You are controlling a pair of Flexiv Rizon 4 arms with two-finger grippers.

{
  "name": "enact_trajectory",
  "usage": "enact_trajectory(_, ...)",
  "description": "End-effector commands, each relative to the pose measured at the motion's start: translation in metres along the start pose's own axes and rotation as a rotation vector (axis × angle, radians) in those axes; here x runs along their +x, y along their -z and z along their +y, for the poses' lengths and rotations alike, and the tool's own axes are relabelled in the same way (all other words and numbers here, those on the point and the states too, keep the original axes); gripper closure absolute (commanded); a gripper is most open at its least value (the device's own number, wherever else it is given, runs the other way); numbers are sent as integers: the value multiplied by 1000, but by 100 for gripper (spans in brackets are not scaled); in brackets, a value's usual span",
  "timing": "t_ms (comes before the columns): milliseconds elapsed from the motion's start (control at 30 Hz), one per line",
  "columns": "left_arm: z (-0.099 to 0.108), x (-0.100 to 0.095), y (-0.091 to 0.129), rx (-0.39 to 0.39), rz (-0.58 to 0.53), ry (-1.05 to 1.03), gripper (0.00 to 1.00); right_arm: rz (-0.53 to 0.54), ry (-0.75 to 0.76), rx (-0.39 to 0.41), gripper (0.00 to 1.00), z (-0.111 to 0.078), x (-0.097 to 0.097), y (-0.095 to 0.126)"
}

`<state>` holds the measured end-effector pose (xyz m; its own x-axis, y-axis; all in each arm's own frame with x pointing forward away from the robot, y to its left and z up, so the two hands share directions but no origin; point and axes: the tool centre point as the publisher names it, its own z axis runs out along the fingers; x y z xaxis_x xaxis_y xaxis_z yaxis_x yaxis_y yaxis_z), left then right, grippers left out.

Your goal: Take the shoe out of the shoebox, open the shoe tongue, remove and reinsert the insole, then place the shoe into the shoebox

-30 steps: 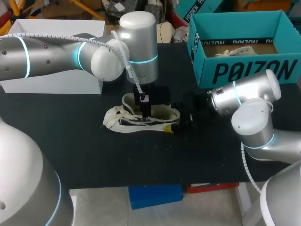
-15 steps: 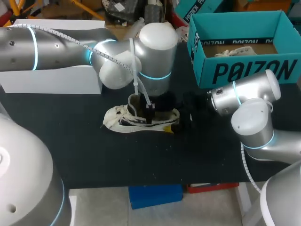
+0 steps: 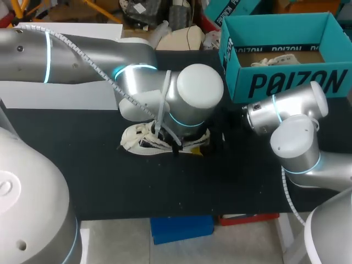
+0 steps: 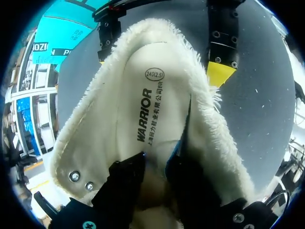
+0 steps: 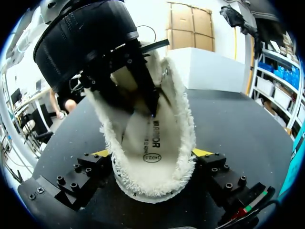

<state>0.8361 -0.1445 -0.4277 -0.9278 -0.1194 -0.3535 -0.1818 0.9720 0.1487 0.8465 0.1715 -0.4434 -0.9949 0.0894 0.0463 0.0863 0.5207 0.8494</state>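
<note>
Head view: one shoe (image 3: 144,140) stands on its sole mid-desk (image 3: 110,181), toe toward the left edge. One teal shoebox (image 3: 286,82), open, sits at the far right corner. One white box (image 3: 60,93) is at the far left edge. Two arms: left arm (image 3: 165,93) over the shoe, right arm (image 3: 291,137) near the right edge.

Left wrist view: left gripper (image 4: 155,164) is down inside the shoe, on the one insole (image 4: 152,105). It is part open.

Right wrist view: right gripper (image 5: 152,153) clamps the shoe's heel from both sides.
</note>
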Motion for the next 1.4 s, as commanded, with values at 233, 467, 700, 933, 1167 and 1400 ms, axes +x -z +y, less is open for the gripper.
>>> enact_trajectory(233, 8, -14, -52, 87, -155, 154, 76, -1, -2, 1, 100, -2, -1, 0)
enact_trajectory(467, 4, -21, -54, 112, -157, 183, 80, -1, -2, 1, 100, -2, -1, 0)
enact_trajectory(700, 1, -17, -61, 95, -139, 181, 100, -1, -2, 1, 100, -2, -1, 0)
enact_trajectory(933, -2, -17, -56, 105, -41, 135, 100, -1, -2, 1, 100, -2, -1, 0)
enact_trajectory(1167, 5, -21, -30, 137, 55, 91, 100, -1, -2, 1, 100, -2, -1, 0)
enact_trajectory(1400, 16, -28, -2, 183, 81, 117, 100, -1, -2, 1, 100, -2, -1, 0)
